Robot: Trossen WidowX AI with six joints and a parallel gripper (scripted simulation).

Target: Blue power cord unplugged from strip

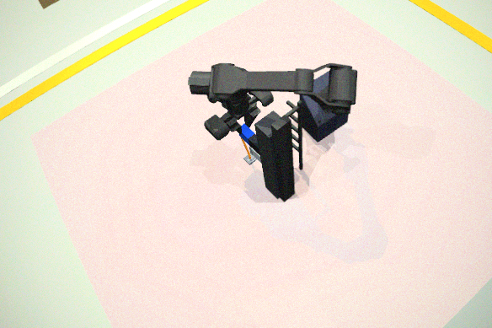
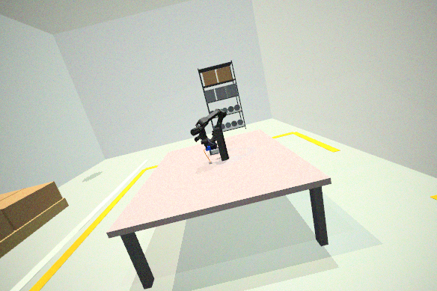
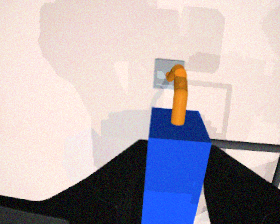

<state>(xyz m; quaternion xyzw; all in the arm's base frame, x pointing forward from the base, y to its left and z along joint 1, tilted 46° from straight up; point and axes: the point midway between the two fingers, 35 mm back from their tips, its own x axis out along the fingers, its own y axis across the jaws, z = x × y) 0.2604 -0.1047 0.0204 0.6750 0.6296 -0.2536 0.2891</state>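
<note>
The pale pink worktop (image 1: 139, 195) carries an upright dark power strip (image 1: 275, 157), the arm's dark blue base (image 1: 324, 120) and a small grey cord anchor (image 1: 249, 161).

One plug (image 3: 176, 172), one cord (image 3: 179, 99), one strip (image 1: 275, 154).

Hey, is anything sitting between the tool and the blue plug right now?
No. In the wrist view the tool is already shut on the blue plug, one dark finger pressed to each side. The orange cord runs from the plug to a small grey plate on the table.
</note>
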